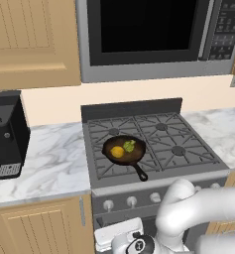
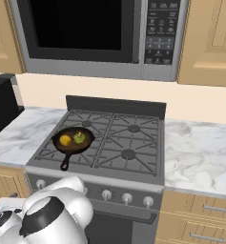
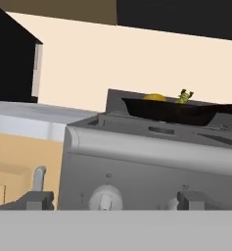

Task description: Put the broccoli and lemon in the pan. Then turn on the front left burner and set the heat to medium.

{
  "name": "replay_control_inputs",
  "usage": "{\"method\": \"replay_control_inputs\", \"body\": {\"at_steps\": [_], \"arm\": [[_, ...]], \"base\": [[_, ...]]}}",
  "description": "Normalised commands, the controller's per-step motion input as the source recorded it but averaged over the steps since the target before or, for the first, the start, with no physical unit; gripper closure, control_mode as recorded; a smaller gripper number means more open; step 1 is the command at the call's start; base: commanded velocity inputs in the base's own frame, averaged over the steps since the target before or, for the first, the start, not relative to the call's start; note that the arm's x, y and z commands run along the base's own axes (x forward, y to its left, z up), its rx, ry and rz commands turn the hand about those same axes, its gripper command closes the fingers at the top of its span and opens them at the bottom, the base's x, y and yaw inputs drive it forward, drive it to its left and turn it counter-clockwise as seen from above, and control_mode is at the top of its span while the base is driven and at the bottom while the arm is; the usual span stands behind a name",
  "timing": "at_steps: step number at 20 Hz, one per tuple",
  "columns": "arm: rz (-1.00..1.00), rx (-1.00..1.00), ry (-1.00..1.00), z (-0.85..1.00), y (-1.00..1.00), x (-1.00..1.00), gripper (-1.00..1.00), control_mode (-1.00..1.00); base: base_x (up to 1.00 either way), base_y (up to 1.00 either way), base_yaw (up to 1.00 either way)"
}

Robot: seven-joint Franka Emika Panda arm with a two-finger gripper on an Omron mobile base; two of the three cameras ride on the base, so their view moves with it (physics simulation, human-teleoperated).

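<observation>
Lemon (image 1: 117, 152) & broccoli (image 1: 129, 146) already lying side by side in pan (image 1: 139, 155), on front left burner (image 2: 55, 151) near stove's front edge. Gripper (image 3: 112, 200) low, jaws wide, holding nothing, facing leftmost knob (image 3: 105, 198), probably to turn it.

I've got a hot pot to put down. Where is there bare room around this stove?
The marble counter right of the grey gas stove lies bare. On the left, marble stays free between the stove and the black coffee machine. The front left grate is crowded: the dark cast-iron pan holds the yellow lemon and green broccoli.
</observation>
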Motion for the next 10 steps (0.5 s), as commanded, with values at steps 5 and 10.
{"method": "replay_control_inputs", "body": {"at_steps": [5,10], "arm": [[0.00,0.20,-0.05,0.00,-0.32,0.18,-1.00,-1.00],[0.00,0.20,-0.05,0.00,-0.30,0.24,-1.00,-1.00]], "base": [[0.00,0.00,0.00],[0.00,0.00,0.00]]}}
